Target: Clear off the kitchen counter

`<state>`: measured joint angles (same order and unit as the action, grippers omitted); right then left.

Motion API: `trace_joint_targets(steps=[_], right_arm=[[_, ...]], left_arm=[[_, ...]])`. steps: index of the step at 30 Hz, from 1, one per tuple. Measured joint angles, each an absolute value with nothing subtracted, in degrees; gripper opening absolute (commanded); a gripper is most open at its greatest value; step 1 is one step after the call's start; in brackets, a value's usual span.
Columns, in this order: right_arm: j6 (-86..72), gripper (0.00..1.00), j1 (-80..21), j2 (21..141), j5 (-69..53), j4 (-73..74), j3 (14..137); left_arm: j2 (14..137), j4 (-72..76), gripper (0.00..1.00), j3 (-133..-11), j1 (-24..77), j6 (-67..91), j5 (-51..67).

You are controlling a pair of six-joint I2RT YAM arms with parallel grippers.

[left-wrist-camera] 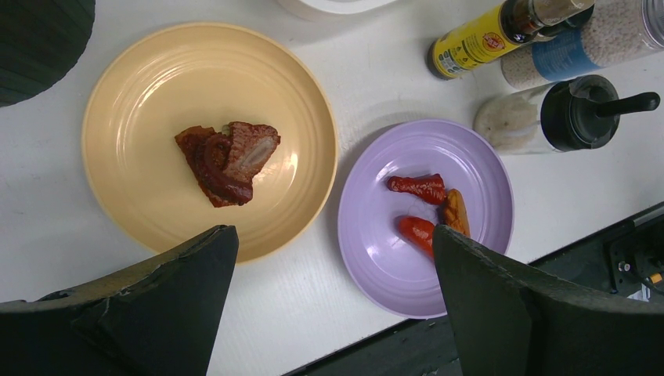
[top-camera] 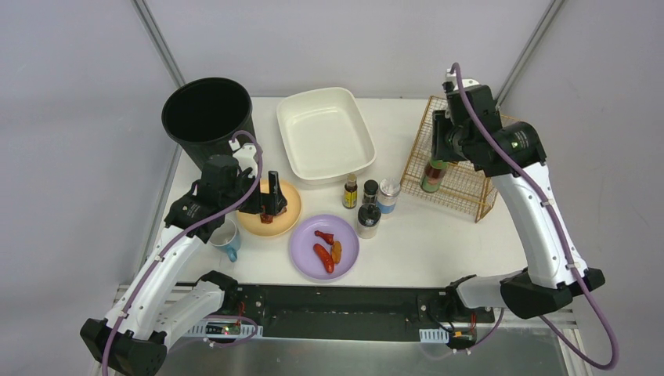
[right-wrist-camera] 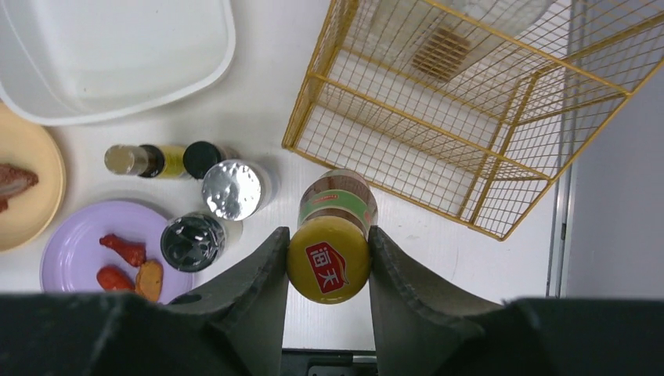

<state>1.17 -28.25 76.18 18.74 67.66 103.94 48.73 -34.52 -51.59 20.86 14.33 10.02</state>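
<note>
Altogether the worktop (top-camera: 438,251) bears two plates (left-wrist-camera: 133,94), four condiment bottles (top-camera: 350,192), one cup (top-camera: 229,243); the right pincer (right-wrist-camera: 327,235) clamps a fifth bottle (right-wrist-camera: 327,266), the left pincer (left-wrist-camera: 335,231) gapes wide.

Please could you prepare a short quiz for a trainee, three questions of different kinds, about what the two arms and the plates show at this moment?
1. True or false: the left gripper is open and holds nothing.
2. What does the right gripper hold? A) a yellow-lidded jar B) a sponge C) a fork
3. How many food pieces lie on the purple plate?

Key: 1 true; 2 A; 3 three.
</note>
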Motion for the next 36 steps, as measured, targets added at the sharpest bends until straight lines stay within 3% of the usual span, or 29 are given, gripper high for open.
trace_joint_targets(steps=[21,36], right_arm=[[0.7,0.00,-15.3,87.8,16.3,58.3,117.0],[-1.5,0.00,-12.7,93.2,13.7,52.2,113.9]], left_arm=[[48.7,-34.5,1.00,-51.6,20.9,14.3,10.0],[48.7,-34.5,1.00,-51.6,20.5,14.3,10.0]])
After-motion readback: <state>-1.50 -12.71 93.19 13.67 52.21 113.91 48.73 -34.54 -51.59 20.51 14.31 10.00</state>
